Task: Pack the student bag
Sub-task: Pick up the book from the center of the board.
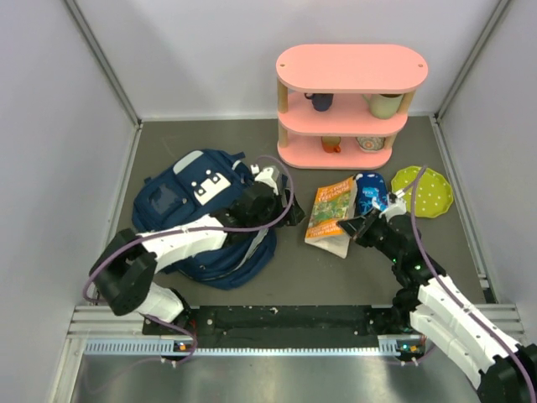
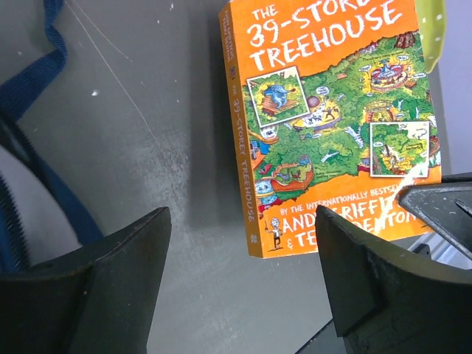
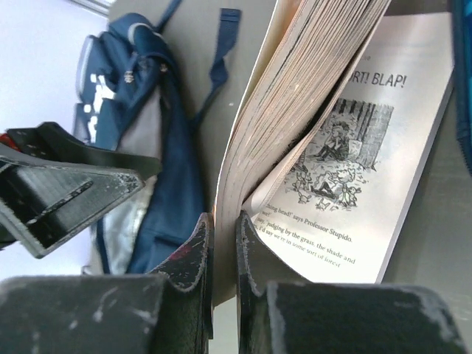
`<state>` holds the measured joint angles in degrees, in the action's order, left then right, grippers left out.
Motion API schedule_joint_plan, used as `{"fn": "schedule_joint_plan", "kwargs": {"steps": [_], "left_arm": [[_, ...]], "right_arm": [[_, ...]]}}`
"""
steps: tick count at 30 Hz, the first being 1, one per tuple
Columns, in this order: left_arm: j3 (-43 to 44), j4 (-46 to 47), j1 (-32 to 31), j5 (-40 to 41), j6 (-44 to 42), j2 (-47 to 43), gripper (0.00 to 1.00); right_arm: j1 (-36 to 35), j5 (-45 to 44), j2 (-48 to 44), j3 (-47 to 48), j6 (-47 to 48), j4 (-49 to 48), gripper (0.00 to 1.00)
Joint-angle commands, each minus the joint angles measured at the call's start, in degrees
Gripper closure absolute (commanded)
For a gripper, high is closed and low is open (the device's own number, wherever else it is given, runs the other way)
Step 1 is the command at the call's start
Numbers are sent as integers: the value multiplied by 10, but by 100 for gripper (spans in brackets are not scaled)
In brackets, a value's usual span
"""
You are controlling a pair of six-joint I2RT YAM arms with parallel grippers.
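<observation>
The backpack (image 1: 201,214) lies flat on the grey bench (image 1: 336,281), left of centre, with its white patches turned up and its straps trailing toward the back and right. The left arm reaches over it to the right. The left tool (image 2: 242,217) hangs over bare bench just beside the book (image 1: 331,208), its jaws spread wide with nothing between them. In the left wrist view the book's orange cover and spine sit just beyond the right-hand finger (image 2: 361,280), and a blue strap (image 2: 51,44) runs down the left edge.

The book lies just right of the backpack, apart from it, and it is partly open. Its thick block of pages is lifted at an angle, while one of its printed pages, with a drawing, lies open flat underneath. The right tool (image 3: 223,228) is pinched narrow on the book's near edge. Its fingers clamp the block of pages together with the cover.

A small blue pencil case (image 1: 370,193) lies just behind the book, touching or nearly touching it. A green dotted plate (image 1: 424,191) sits farther right. A pink shelf (image 1: 352,67) stands at the back of the bench with mugs (image 1: 319,101) on its tiers.
</observation>
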<state>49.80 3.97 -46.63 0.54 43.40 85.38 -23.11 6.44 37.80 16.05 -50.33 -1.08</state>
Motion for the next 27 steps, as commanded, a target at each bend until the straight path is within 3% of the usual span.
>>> {"fn": "schedule_joint_plan", "kwargs": {"steps": [1, 4, 7, 10, 14, 22, 27], "left_arm": [[-26, 22, -2, 21, -2, -78, 17], [-45, -10, -2, 59, -21, -143, 16], [-50, -106, -2, 133, -18, -207, 15], [-87, -115, 0, 183, -21, -291, 6], [-153, -133, 8, 227, -17, -397, 1], [-156, -227, 94, 175, -24, -462, 1], [-204, -167, 131, 92, -22, -506, 1]], "right_arm": [[3, 59, -48, 21, -48, -77, 100], [2, 121, -47, 27, -57, -125, 100], [1, 155, -44, 43, -72, -139, 100], [-17, 175, -37, 46, -75, -168, 100], [-68, 181, 23, 28, -94, -324, 100], [-209, 135, 161, 84, -60, -436, 100], [-221, 130, 223, 89, -37, -424, 100]]}}
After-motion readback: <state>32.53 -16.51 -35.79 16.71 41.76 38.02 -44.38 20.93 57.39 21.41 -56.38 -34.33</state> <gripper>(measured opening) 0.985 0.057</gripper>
